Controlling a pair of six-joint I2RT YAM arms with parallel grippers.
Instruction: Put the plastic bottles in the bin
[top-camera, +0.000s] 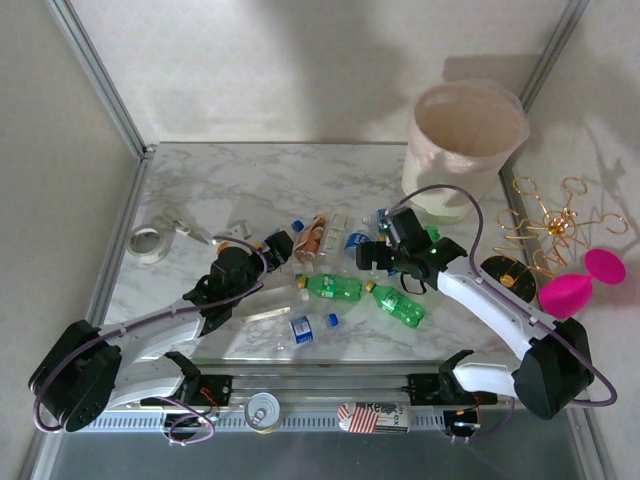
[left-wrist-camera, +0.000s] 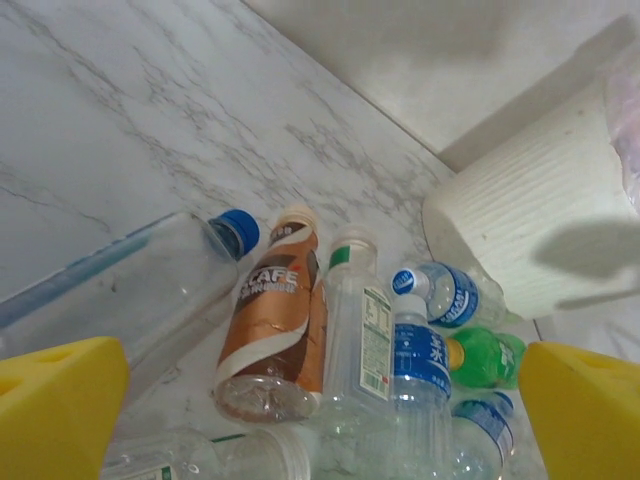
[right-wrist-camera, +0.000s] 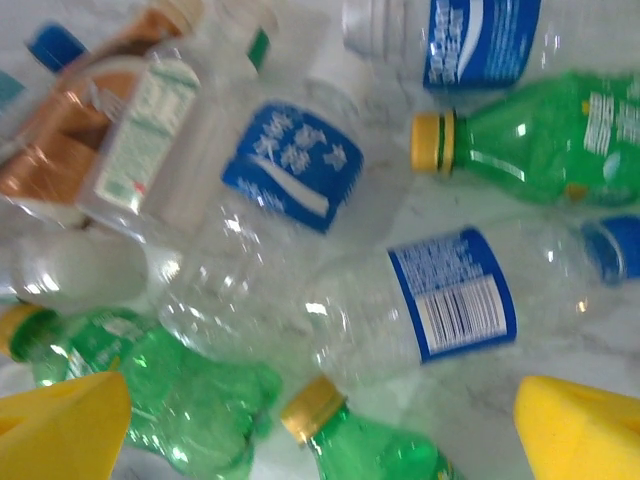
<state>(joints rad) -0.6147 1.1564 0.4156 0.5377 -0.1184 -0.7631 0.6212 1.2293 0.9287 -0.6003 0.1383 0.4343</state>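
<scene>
Yellow fingers (left-wrist-camera: 60, 405) of the left gripper (left-wrist-camera: 320, 410) are held apart above the plastic bottles (left-wrist-camera: 355, 320).
One orange-labelled bottle (left-wrist-camera: 270, 320) is seen between them, the bin (left-wrist-camera: 520, 220) at 2 o'clock. Beyond the right gripper (right-wrist-camera: 320, 430), its fingers (right-wrist-camera: 60, 425) likewise parted, three green bottles (right-wrist-camera: 550, 140) are counted. From above, the bottles lie at 8 o'clock of the bin.

I log a tape roll (top-camera: 148, 243) far left on the marble table (top-camera: 250, 180). Pink goblet (top-camera: 583, 283) right, beside gold wire rack (top-camera: 553, 225). Tin can (top-camera: 263, 411) at near edge.
</scene>
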